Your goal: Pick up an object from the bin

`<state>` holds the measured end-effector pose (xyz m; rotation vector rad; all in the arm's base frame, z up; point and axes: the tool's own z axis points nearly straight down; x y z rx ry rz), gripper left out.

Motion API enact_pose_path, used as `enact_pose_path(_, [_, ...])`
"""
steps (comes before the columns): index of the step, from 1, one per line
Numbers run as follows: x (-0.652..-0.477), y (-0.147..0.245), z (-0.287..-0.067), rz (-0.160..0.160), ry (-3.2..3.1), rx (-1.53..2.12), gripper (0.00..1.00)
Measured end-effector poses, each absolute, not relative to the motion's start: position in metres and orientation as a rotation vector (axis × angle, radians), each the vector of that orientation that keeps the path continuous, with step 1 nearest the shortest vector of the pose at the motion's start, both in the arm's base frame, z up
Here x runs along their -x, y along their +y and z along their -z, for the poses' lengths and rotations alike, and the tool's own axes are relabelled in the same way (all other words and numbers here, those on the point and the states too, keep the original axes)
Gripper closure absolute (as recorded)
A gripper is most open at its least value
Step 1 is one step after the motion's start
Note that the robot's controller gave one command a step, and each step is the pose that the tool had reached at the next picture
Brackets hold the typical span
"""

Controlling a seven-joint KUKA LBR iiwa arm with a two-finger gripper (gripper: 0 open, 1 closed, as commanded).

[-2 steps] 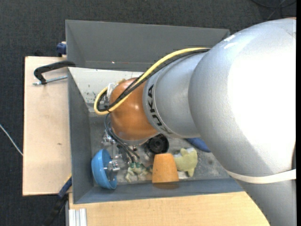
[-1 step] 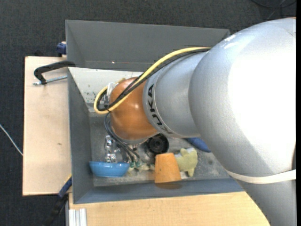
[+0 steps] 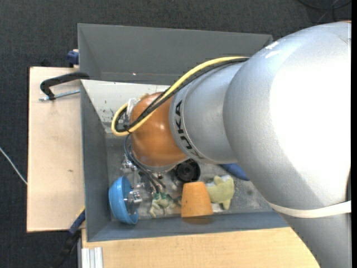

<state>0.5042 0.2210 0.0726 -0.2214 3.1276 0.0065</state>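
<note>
Blue rounded shell (image 3: 118, 201) sits in the near-left corner of the bin (image 3: 93, 149), against the front wall. Gripper (image 3: 139, 190) is down just beside it, on its right; open or closed, can't tell. Orange cup (image 3: 195, 201), pale yellow lump (image 3: 222, 190) and black ring (image 3: 187, 172) lie further right.

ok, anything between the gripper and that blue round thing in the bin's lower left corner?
Nothing visible. The gripper is right beside the blue round thing, at its right edge. The orange cup and pale scraps lie further right, not between.
</note>
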Motion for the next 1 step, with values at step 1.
enact_pose_path(1, [-0.5055, 0.2215, -0.0742, -0.009, 3.124, 0.221, 1.00])
